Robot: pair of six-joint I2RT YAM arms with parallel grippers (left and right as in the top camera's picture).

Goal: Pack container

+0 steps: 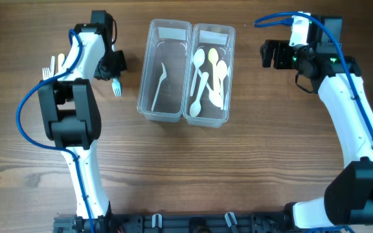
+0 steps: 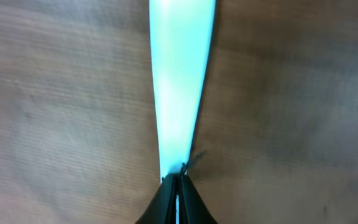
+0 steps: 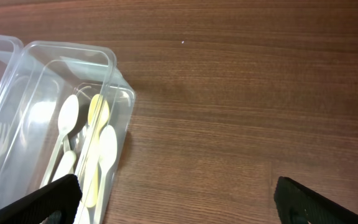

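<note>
A light blue plastic fork is seen under the left gripper at about nine o'clock of the two clear containers, with the wooden table as its background. Its tines are pointed toward six o'clock in the overhead view. In the left wrist view the fork's handle is seen beneath the narrowly closed fingertips of the gripper, with the handle running straight up toward twelve o'clock. Whether the tines touch the table cannot be told.

The two containers are set side by side, touching, at the middle of the table. In the left container one white fork is laid lengthwise. In the right container a pile of white and pale yellow spoons is laid. A white fork, another white utensil and a pale yellow one are seen on the table at nine o'clock of the left arm, partly hidden by it.

The right gripper is held at three o'clock of the right container, apart from it, with its jaws spread wide and nothing between them. In the right wrist view its two dark fingers are seen at the lower corners, with bare table between them, and the spoons are seen through the container wall at nine o'clock.
</note>
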